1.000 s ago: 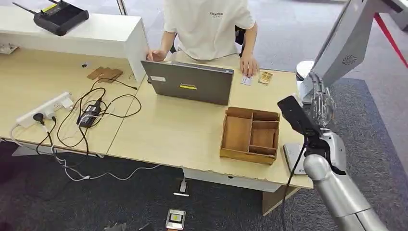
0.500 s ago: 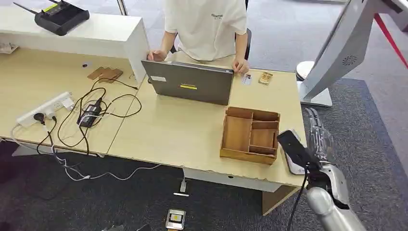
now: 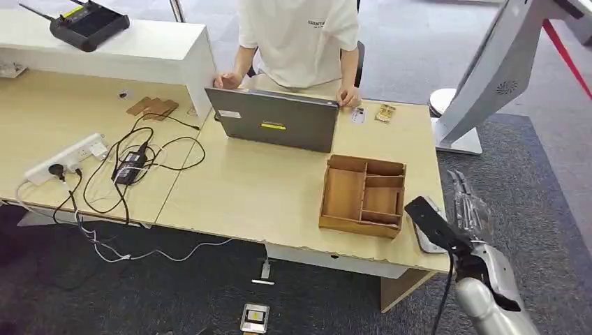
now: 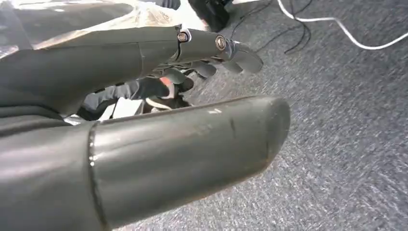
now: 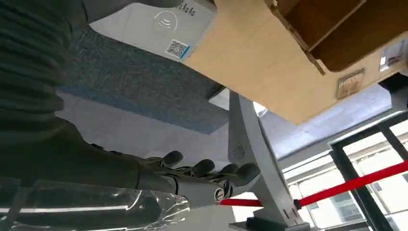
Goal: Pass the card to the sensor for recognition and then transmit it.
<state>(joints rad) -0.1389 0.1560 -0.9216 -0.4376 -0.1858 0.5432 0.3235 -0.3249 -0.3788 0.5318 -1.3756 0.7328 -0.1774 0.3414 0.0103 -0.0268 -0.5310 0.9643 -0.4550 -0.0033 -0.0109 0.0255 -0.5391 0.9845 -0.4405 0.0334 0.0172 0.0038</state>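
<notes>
while the right arm reaches up from the lower right of the head view, the right hand (image 3: 469,209) hangs off the bench's (image 3: 279,188) right edge, fingers straight, apart, holding nothing. the sensor (image 3: 427,234) (white pad w/ wave mark + qr code) lies flat at that bench corner, just beside the wooden tray (image 3: 364,195). a small card (image 3: 357,116) lies on the far side by a person's hand (image 3: 347,97), next to the laptop (image 3: 274,119). left hand (image 4: 144,115) hangs over carpet, fingers loosely extended, empty.
</notes>
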